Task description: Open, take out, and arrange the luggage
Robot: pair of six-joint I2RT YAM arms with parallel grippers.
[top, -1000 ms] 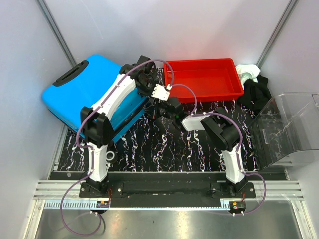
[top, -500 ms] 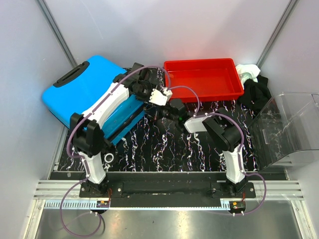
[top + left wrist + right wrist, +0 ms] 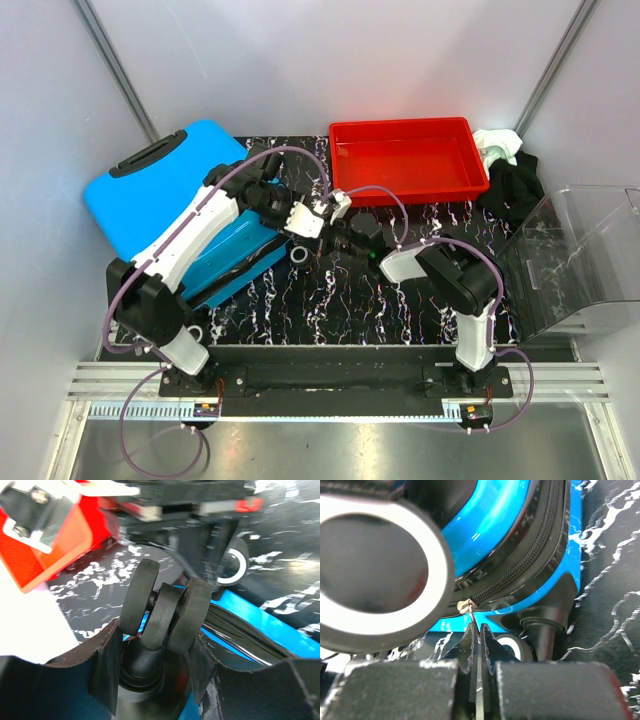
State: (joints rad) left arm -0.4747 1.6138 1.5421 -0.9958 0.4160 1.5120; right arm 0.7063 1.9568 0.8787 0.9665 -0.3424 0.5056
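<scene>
**Black marbled mat [image 3: 330, 300]: zip pull pinched, case not yet laid open**

On the right arm, the right gripper [image 3: 476, 630] has its fingers pressed together on the small metal zipper pull [image 3: 468, 606]. The pull sits on the black zip track running round the corner of the bright blue hard-shell suitcase [image 3: 495, 520].

Just beside it, the left gripper [image 3: 155, 650] has its jaws parted astride a black double caster wheel [image 3: 165, 610] at that same corner. They most likely press on it.

The suitcase lies at the left of the mat, tipped toward the left wall. A red tray [image 3: 405, 160] stands behind the grippers and a clear bin [image 3: 580, 260] at far right.

This looks like the opening step, with nothing taken out yet. The next move probably calls for the right arm to draw the pull along the curved track without slipping off. Meanwhile the left arm would need to steady the corner.
</scene>
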